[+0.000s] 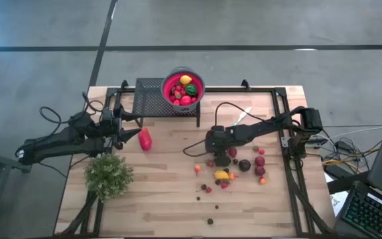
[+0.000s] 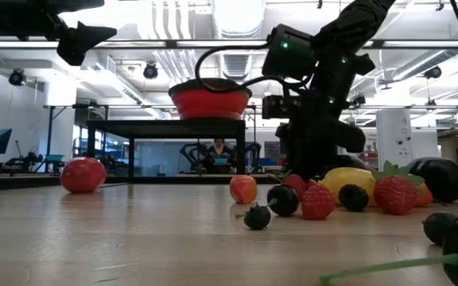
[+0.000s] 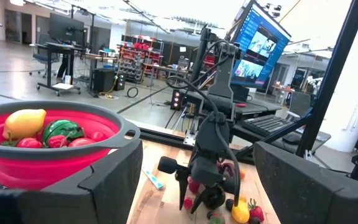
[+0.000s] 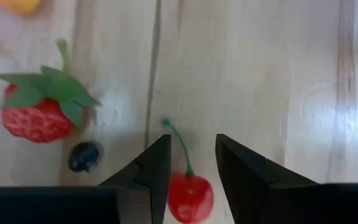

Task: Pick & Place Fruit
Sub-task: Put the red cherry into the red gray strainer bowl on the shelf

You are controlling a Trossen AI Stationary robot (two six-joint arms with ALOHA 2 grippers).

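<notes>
Small toy fruits (image 1: pixel 244 166) lie scattered on the wooden table's right half; more fruit fills the red bowl (image 1: pixel 164 89) on a black mesh stand (image 1: pixel 148 99) at the far edge. My right gripper (image 4: pixel 191 146) points steeply down over the left end of the scatter. It is open, with one finger on each side of a red cherry (image 4: pixel 190 198) that lies on the table with its green stem pointing away. A strawberry (image 4: pixel 33 118) and a dark berry (image 4: pixel 84 157) lie beside it. My left gripper (image 1: pixel 136 135) waits open above the table, next to a larger red piece (image 1: pixel 144 139). My right gripper comes at the cherry from above, slanting, its fingers (image 4: pixel 157 168) close on either side of the cherry's round body (image 4: pixel 194 186). I cannot tell whether they touch it. The cherry rests on the table.
A bushy green plant (image 1: pixel 109 176) stands at the near left. A small light utensil (image 1: pixel 242 114) lies behind the right arm. A few dark berries (image 1: pixel 211 211) lie apart toward the near edge. Bare wood lies between the red piece and the fruit scatter.
</notes>
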